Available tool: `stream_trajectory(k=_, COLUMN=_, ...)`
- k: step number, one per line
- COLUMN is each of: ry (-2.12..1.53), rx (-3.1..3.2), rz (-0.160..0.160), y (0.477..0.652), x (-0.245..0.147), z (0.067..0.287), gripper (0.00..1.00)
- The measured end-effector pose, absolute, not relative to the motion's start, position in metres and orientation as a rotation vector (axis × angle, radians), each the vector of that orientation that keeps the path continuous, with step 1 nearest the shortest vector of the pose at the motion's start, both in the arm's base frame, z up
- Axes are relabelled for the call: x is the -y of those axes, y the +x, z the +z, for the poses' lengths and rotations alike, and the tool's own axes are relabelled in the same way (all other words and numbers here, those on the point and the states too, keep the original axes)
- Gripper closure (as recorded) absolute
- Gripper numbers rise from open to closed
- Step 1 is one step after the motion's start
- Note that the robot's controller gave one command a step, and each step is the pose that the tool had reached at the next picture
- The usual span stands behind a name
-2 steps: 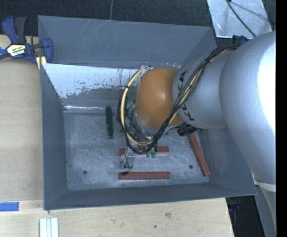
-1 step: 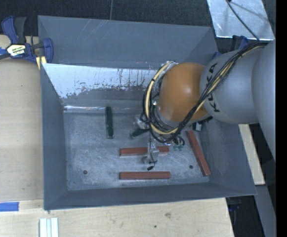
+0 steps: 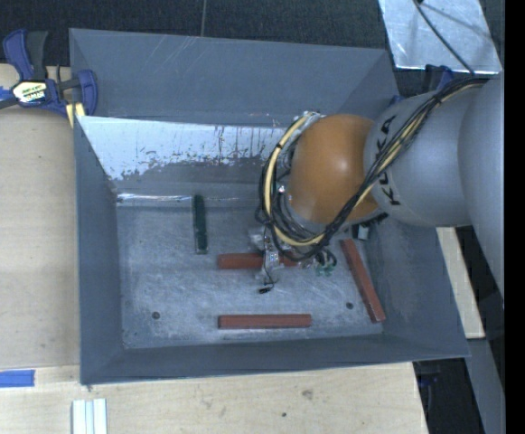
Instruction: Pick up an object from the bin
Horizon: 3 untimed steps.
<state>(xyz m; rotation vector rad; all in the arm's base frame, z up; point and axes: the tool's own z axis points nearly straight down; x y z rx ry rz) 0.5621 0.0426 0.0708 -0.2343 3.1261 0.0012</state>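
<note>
My gripper (image 3: 268, 274) is down near the bin floor, right of centre, below the orange wrist cover. Its tip sits over the middle part of a reddish-brown bar (image 3: 237, 262) that lies flat and shows on both sides of it. Another reddish-brown bar (image 3: 264, 321) lies flat near the front of the floor, below the gripper and apart from it. Another reddish-brown bar (image 3: 364, 283) lies slanted along the right side, to the right of the gripper. A small green thing (image 3: 325, 267) shows just under the wrist cover.
A dark green stick (image 3: 200, 223) lies upright in the picture on the left-back part of the floor. The arm and its cables cover the right-back part of the bin.
</note>
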Motion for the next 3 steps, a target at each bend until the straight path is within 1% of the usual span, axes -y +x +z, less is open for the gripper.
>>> stream_trajectory(k=1, ry=-0.429, rx=-3.102, rz=-0.001, y=0.562, x=-0.040, z=0.210, gripper=1.00)
stream_trajectory(k=2, ry=-0.427, rx=-3.109, rz=0.001, y=0.561, x=-0.040, z=0.207, gripper=0.00)
stream_trajectory(k=3, ry=-0.412, rx=-3.120, rz=0.000, y=0.556, x=-0.007, z=0.116, gripper=0.00)
